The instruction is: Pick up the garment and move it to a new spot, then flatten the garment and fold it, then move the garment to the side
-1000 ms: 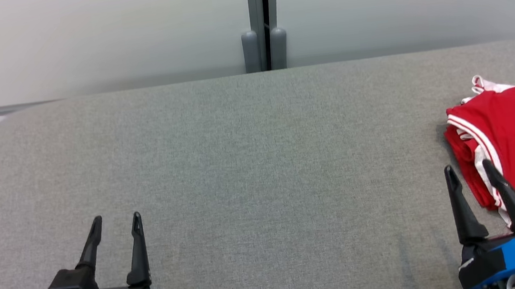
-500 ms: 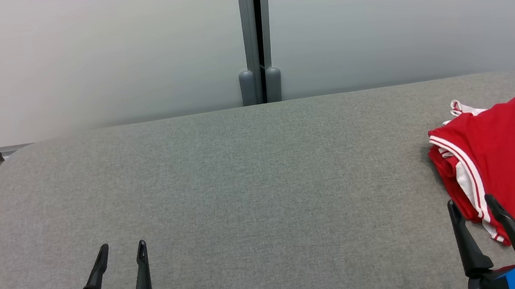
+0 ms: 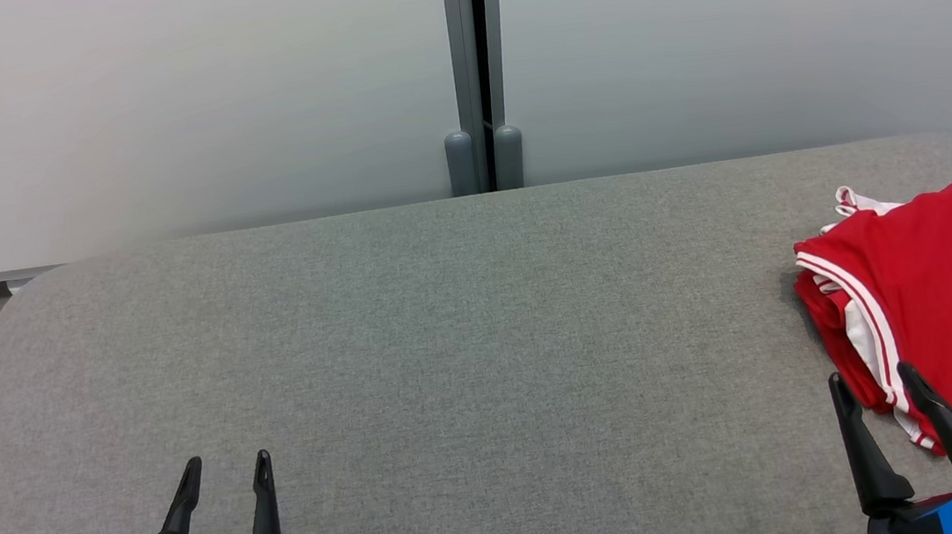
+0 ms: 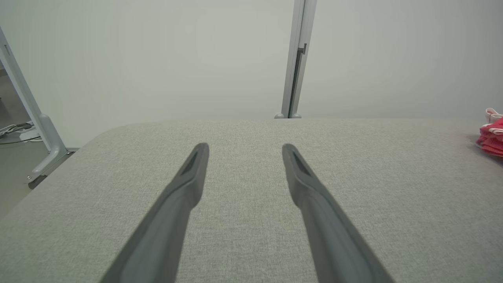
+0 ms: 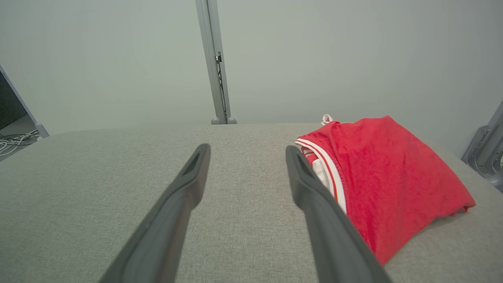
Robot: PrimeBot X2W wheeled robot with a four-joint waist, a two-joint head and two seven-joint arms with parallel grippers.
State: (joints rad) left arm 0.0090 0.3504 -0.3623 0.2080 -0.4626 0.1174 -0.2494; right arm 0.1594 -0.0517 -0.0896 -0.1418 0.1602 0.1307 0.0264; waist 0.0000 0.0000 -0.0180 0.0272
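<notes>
1. The folded red garment [image 3: 930, 290] is lying at the right end of the grey table [image 3: 449, 349].
2. The right gripper [image 3: 869, 374] is hovering just beside its near edge, fingers spread, empty.
3. The left gripper [image 3: 227, 459] is hanging well apart, likewise spread and empty.

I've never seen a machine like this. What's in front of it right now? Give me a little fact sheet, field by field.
Surface: grey fabric-covered table
Clothing: red garment with white stripes, folded, lying on the table's right side
Left arm: left gripper open, holding nothing, over the table at the near left
Right arm: right gripper open, holding nothing, by the garment's near edge
Background: pale wall panels with a grey post between them
</notes>
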